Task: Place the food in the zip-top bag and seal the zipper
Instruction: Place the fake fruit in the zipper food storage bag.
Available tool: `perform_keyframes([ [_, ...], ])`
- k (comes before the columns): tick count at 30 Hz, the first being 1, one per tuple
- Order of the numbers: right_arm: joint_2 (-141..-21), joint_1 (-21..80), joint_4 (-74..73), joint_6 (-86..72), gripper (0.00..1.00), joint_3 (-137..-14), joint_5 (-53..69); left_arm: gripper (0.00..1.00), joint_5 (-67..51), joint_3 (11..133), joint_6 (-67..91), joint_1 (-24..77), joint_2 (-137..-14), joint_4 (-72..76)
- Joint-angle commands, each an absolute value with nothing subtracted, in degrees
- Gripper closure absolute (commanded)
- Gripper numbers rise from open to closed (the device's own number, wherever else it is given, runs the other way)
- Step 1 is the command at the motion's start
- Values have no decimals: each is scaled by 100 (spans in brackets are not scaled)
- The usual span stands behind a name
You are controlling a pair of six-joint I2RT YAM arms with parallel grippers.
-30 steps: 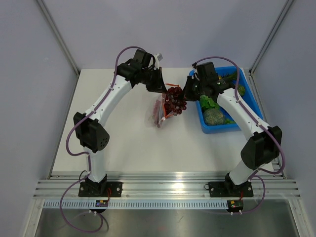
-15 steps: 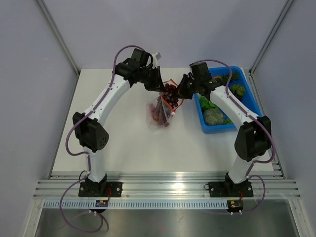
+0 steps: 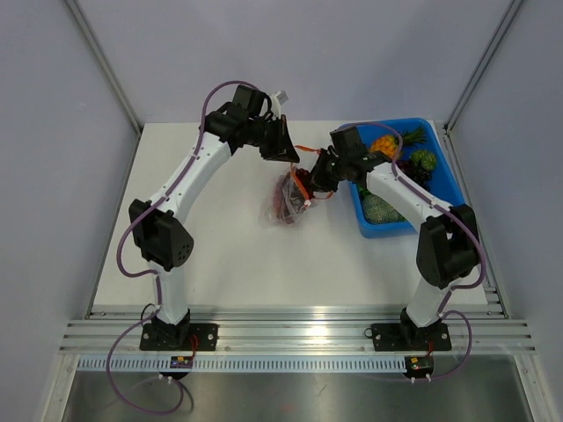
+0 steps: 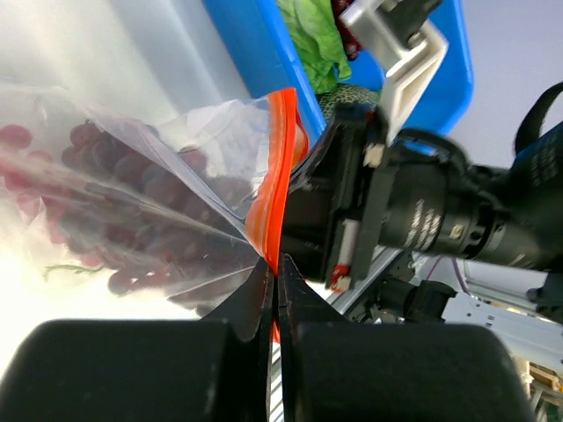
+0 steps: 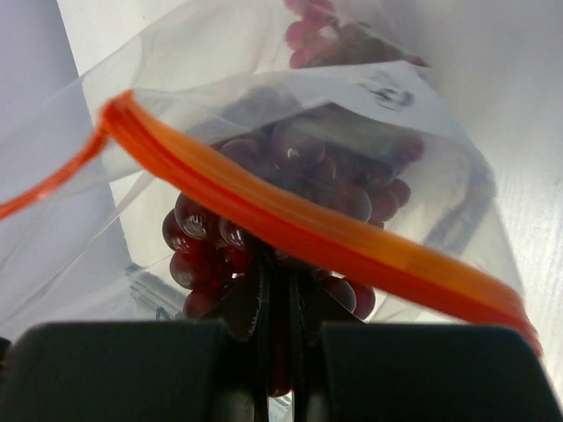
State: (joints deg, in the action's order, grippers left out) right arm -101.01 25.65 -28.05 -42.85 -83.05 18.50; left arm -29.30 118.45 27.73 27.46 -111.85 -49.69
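The zip-top bag (image 3: 283,200) hangs clear and crinkly over the table's middle, with dark purple grapes (image 4: 132,189) inside it. My left gripper (image 4: 274,268) is shut on the orange-red zipper (image 4: 280,167) at one end and holds the mouth up (image 3: 295,158). My right gripper (image 5: 280,264) is shut on a bunch of dark red grapes (image 5: 198,237) just under the zipper strip (image 5: 308,230), at the bag's open mouth (image 3: 310,182). More food, among it a green leafy piece (image 4: 312,35), lies in the blue bin.
The blue bin (image 3: 444,167) stands at the right back of the table, holding an orange fruit (image 3: 384,143), a green piece (image 3: 423,160) and a netted round fruit (image 3: 378,208). The right arm's wrist (image 4: 422,220) is close beside the left fingers.
The right arm has swung left from beside the bin and carried its grape bunch down to the bag's mouth. The bag has shifted slightly; the left gripper keeps its hold.
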Motion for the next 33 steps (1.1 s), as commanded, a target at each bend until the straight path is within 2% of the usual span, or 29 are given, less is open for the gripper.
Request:
perform_keyframes([
  [1,-9940,2839,-2426,-4236,100,-8490,1828,100,-3419,11813,2962,2742,-10934,-4386],
  [10,-10239,3181,-2179,-4351,98,-8770,1828,100,-3437,11707,2918,2733,-10811,-4395],
  [13,-10336,3190,-2513,-4122,72,-8912,1671,100,-3463,11707,2927,2725,-10784,-4395],
  [15,-10118,3182,-2566,-4026,64,-8860,1495,100,-3445,11681,2909,2725,-10723,-4412],
  [19,-9835,3173,-3014,-3683,59,-9078,863,100,-3463,11593,2927,2716,-10635,-4351],
  [21,-9686,3173,-3278,-3507,50,-9167,669,100,-3454,11567,2909,2707,-10582,-4359],
  [24,-9484,3155,-3524,-3349,41,-9246,361,100,-3437,11453,2892,2707,-10512,-4316],
  [30,-9071,3094,-3779,-3147,39,-9106,-183,100,-3428,11224,2857,2663,-10380,-4280],
  [33,-8912,3015,-3884,-3085,32,-8966,-474,100,-3419,11206,2830,2654,-10362,-4306],
])
